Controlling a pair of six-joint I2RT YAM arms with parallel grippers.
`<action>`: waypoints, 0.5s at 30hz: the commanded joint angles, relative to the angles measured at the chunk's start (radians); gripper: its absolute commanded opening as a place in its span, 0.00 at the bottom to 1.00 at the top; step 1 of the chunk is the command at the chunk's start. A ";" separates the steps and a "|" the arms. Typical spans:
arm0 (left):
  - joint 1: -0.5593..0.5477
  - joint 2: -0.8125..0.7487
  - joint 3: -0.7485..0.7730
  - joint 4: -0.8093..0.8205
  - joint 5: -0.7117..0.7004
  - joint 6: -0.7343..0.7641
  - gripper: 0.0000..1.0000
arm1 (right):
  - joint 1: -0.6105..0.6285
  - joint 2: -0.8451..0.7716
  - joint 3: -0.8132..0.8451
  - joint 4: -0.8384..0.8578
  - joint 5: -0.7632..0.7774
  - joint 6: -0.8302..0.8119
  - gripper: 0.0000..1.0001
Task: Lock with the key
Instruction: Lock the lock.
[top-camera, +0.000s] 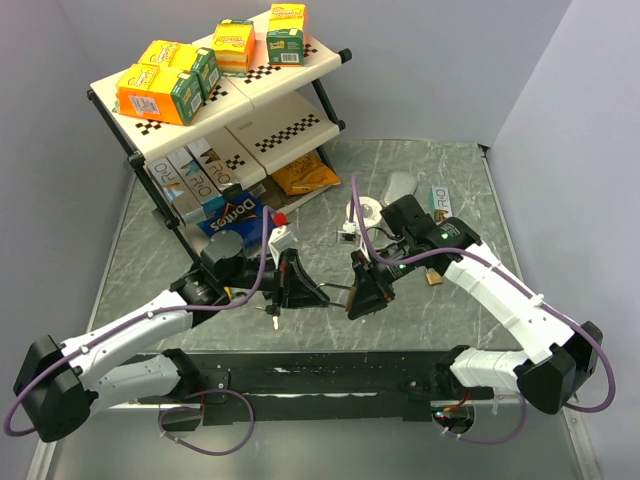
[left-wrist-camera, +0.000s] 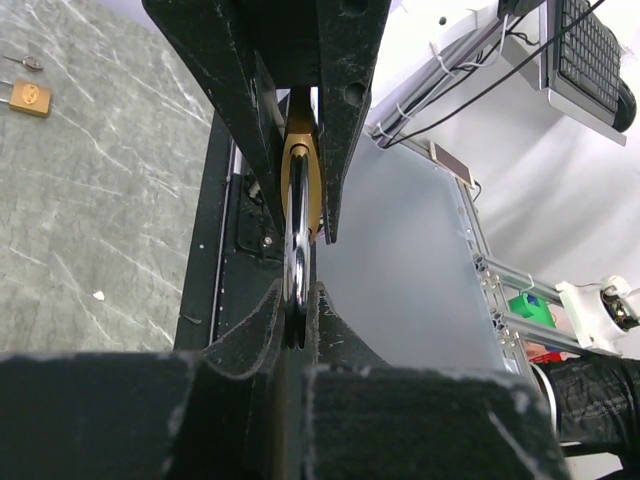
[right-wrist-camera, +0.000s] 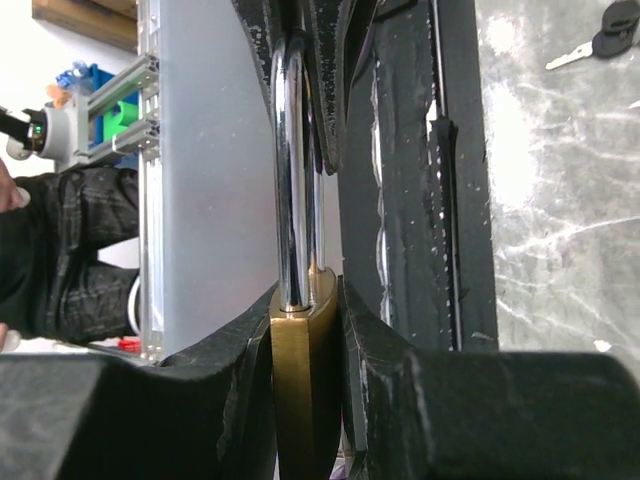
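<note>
Sharing one padlock (right-wrist-camera: 298, 300) — left gripper (left-wrist-camera: 295, 320) pinches the shackle (right-wrist-camera: 290, 170), right gripper (right-wrist-camera: 305, 320) clamps the body (right-wrist-camera: 305, 400).

Top external: high, behind the arm bases, looks down and forward over the table (top-camera: 420, 160), far enough to frame both arms whole. Left wrist: very close, sights along left gripper (left-wrist-camera: 297, 305), facing the right gripper (left-wrist-camera: 300, 215) head-on. Right wrist: equally close, faces the opposite way. Both wrist views share the padlock (left-wrist-camera: 300, 180) and strips of table.
</note>
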 joint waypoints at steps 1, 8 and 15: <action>0.003 -0.012 0.018 0.017 -0.008 0.064 0.01 | 0.006 -0.012 0.064 0.372 -0.105 -0.012 0.00; 0.158 -0.069 0.067 -0.155 0.064 0.165 0.01 | -0.154 -0.035 0.041 0.195 -0.081 -0.119 0.66; 0.186 -0.075 0.085 -0.186 0.096 0.187 0.01 | -0.248 -0.040 0.067 0.025 -0.069 -0.265 0.68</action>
